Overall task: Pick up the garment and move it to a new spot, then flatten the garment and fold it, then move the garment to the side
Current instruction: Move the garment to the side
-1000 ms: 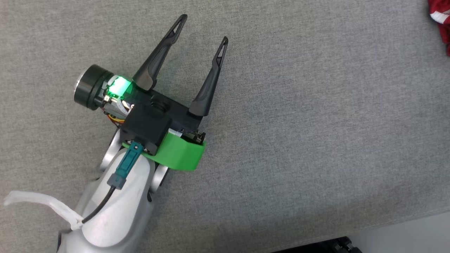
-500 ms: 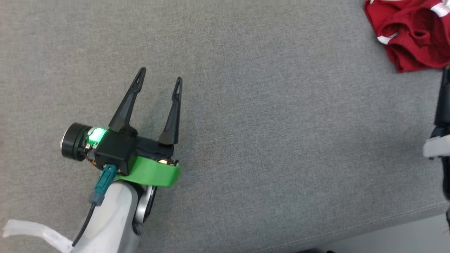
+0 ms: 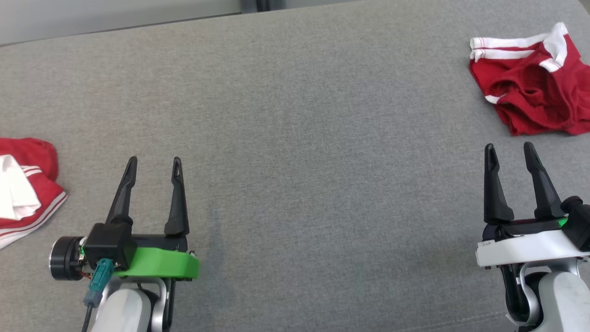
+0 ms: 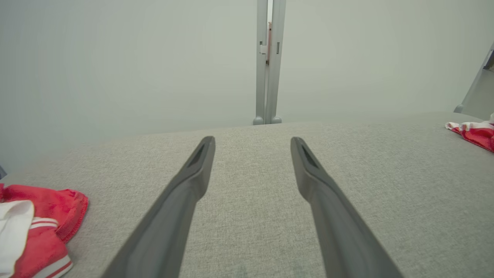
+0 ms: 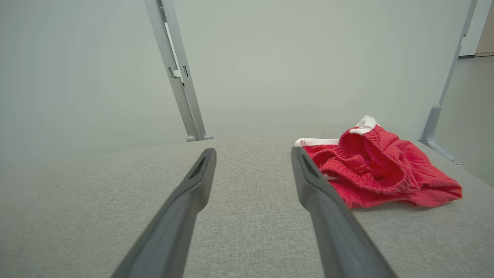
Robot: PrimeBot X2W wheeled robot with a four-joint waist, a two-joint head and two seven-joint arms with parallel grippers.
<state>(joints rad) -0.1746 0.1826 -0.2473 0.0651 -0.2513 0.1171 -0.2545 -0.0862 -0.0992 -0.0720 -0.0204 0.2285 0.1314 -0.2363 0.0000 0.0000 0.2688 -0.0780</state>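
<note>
Garment [image 3: 530, 92], red with white trim, lies crumpled at the far right of the grey surface [image 3: 299, 138]. Your left gripper [image 3: 154, 161] and right gripper [image 3: 508, 146] both stand released and empty, near edge, well apart.

Bright, even, soft light; my left gripper [image 3: 155, 159] casts only a faint shadow on the grey surface [image 3: 322, 138]. My wrist views stretch towards the edges

Right garment [image 3: 530, 92] far back on surface [image 3: 295, 138], left garment [image 3: 27, 193] seemingly nearer
</note>
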